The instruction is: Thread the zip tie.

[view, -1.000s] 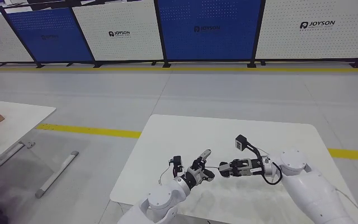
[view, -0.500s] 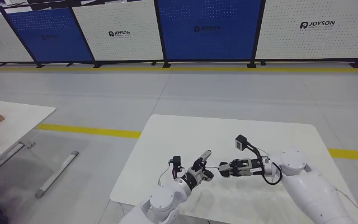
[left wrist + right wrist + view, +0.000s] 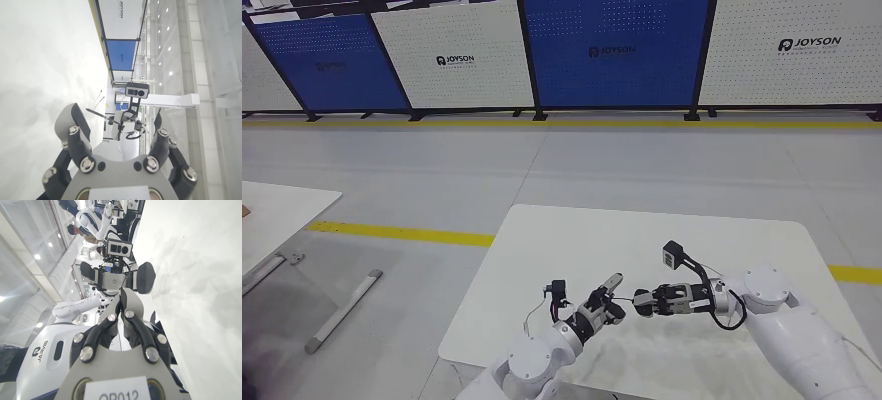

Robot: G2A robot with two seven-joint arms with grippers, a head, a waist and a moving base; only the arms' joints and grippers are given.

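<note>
Slight shift of the left arm over the past second, with the left gripper (image 3: 610, 296) carried a touch nearer the right gripper (image 3: 640, 299); no movement on the right side. Both poised low over the front half of the white desk (image 3: 692, 235), tips facing and just apart. Fingers of the left gripper spread wide, dark ribbed pads turned inward, nothing between them. Fingers of the right gripper pressed together on the black zip tie (image 3: 98, 114), held in the air above the desk. From the left wrist camera: strap slanting out of the pinch toward the desk top, pointed end free. From the right wrist camera: thin end of the zip tie (image 3: 123, 281) rising from the closed tips toward the palm plate of the open left gripper (image 3: 116, 273), midway between its two pads. Farther along the desk, beyond the right gripper (image 3: 121, 123), two spare ties (image 3: 99, 94) lying loose on the white top, close together. Behind, blue and white panels (image 3: 612, 50) along the hall floor, with a yellow line (image 3: 402, 234) painted across it.
</note>
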